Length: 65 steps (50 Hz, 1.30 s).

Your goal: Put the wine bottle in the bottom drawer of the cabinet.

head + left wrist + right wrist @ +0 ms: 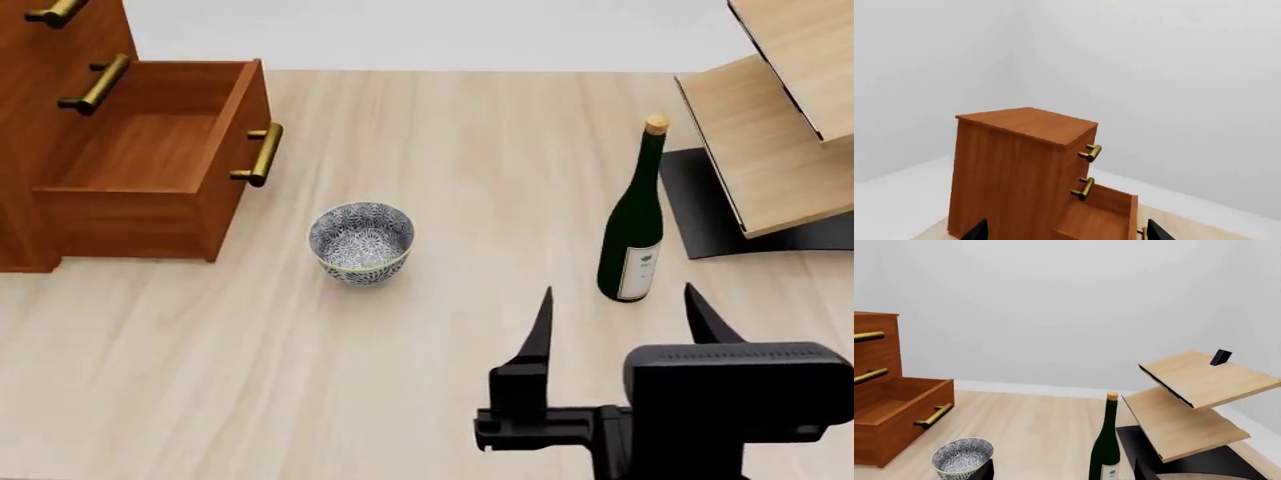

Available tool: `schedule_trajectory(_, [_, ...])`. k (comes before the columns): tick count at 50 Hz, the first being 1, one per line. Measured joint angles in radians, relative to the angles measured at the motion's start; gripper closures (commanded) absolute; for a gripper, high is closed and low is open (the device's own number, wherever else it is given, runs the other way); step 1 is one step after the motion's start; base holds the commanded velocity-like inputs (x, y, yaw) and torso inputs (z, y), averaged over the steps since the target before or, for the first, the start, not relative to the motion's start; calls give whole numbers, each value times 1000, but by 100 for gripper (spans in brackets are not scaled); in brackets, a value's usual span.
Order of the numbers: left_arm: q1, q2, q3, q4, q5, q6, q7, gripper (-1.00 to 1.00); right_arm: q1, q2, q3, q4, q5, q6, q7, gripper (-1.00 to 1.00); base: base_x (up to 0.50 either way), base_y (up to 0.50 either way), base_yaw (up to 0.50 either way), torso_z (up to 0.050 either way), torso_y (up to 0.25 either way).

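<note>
Head view: right gripper (617,312) low in frame, jaws spread wide, nothing between them, just short of the wine bottle (633,221). Bottle upright on the table (441,150), cork on, white label toward camera. Pale wooden rack (774,130) just beyond it on the right. Patterned bowl (360,241) stands between bottle and cabinet (34,130). Bottom drawer (154,160) pulled out, inside bare. Left gripper (1064,231): only two dark fingertips, apart, facing the cabinet
</note>
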Motion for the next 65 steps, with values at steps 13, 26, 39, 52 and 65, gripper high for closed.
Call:
schedule_trajectory(13, [-65,-11,-286,-91,-18,171,24,-100,3,8,10,20,10,-17,-2,-100,0,0,0,0,0])
schedule_trajectory(26, [-167,-35,-542,-141,-52,268,5,-100,-1,23,9,5,15,-10,2,-100,0,0,0,0,0])
schedule_trajectory(39, [-260,-88,-719,-171,-36,376,-51,-100,-10,30,-9,9,5,-27,12,-100,0,0,0,0,0])
schedule_trajectory(52, [-318,-108,-833,-180,-35,423,-99,-100,-21,34,-19,20,-8,-45,29,-100,0,0,0,0,0])
schedule_trajectory(65, [-313,-112,-838,-174,-27,443,-101,-100,-18,34,-30,30,-13,-47,45,-100,0,0,0,0,0])
